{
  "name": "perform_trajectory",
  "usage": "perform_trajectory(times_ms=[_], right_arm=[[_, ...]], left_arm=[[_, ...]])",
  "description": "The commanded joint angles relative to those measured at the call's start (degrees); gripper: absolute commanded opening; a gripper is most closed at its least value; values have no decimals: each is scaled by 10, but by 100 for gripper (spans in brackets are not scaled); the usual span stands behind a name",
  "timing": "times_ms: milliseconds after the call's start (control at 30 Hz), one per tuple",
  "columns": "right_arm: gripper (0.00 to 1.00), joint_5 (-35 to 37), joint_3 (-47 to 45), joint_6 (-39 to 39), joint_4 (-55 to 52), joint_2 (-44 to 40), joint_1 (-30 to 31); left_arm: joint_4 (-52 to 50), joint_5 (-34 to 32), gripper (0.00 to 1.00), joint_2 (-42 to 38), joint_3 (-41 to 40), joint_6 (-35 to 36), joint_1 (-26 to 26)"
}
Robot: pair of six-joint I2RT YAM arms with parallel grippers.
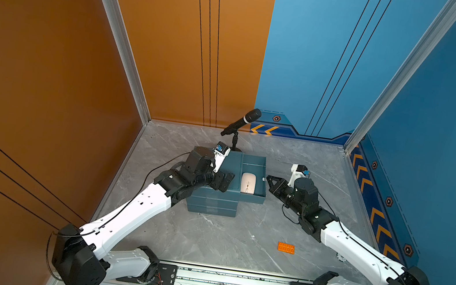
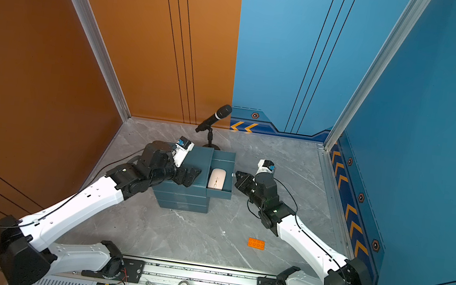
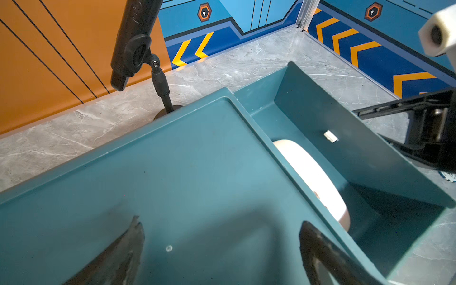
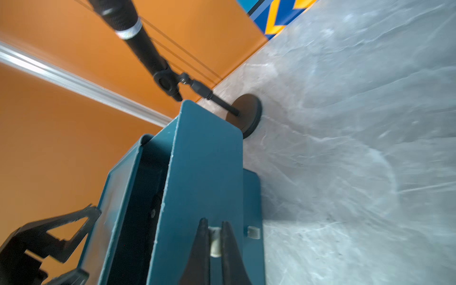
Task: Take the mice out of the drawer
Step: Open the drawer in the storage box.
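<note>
Right gripper (image 4: 214, 221) was clamped on the pale knob (image 4: 214, 243) of the open drawer (image 1: 255, 163), cream mouse (image 1: 248, 183) inside, near the far edge of the counter (image 1: 222, 239); a hard pull could have freed the drawer and spilled the mouse.

Matt teal plastic drawer (image 1: 252, 198) with a pale translucent plastic handle (image 4: 214, 240); smooth, faintly glossy cream mouse (image 1: 248, 183); polished grey marble-look tabletop (image 1: 222, 239); matt black microphone (image 1: 241, 122)

Mouse (image 1: 249, 183) in drawer (image 1: 262, 172), microphone (image 1: 241, 123) behind cabinet (image 1: 212, 204) — base maybe touching, plate (image 1: 286, 247) nearer, rightward.
</note>
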Motion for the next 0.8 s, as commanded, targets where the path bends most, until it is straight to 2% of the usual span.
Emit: perform_trajectory(times_ms=[0, 300, 567, 700, 767], right_arm=[[0, 27, -15, -21, -41, -27, -20], [0, -13, -24, -33, -87, -75, -79], [0, -55, -18, -31, -91, -79, -99], [0, -102, -6, -23, -97, -98, -125], [0, -149, 11, -16, -104, -107, -147]], left_arm=[[-1, -14, 98, -2, -6, 12, -5], [-1, -13, 98, -1, -6, 11, -5], [-1, -14, 98, -1, -6, 11, -5], [-1, -15, 98, -4, -6, 12, -5], [-1, -18, 98, -3, -6, 13, -5]])
